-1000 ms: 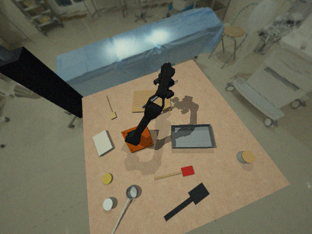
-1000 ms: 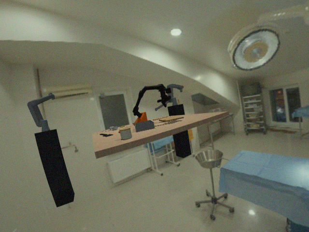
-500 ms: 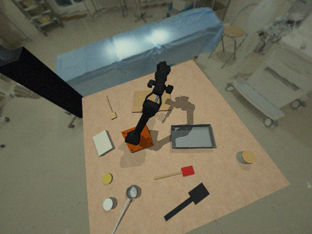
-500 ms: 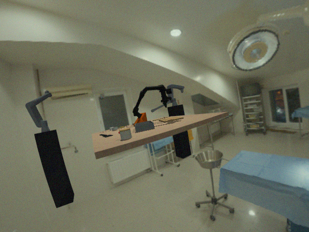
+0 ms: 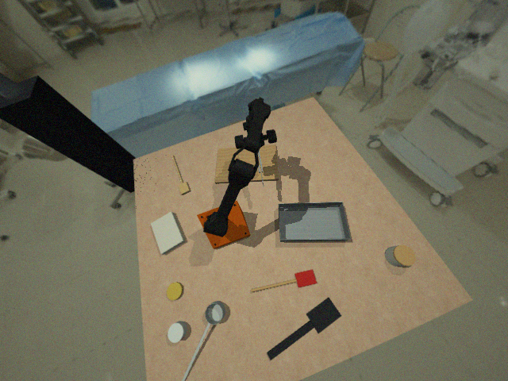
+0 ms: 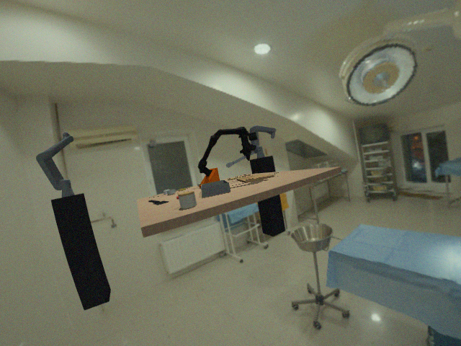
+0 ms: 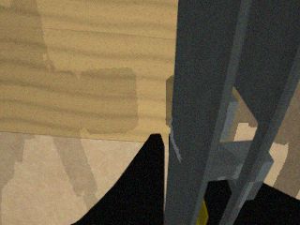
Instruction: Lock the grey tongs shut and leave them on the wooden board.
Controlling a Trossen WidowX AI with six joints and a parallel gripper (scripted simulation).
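Observation:
My gripper is shut on the grey tongs and holds them above the wooden board. In the wrist view the tongs fill the right side, their two long arms close together and running from the bottom edge to the top. A cross piece sits between the arms near the fingers. In the top view only a thin edge of them shows below the gripper. Their ends are out of the wrist view. Whether the hinge is locked cannot be told. The roasting tin has no tongs on it.
An orange plate is at the arm's base. A wooden spatula and a white block lie left. A red-headed spatula, a black spatula, a ladle and a tan-lidded jar are farther off.

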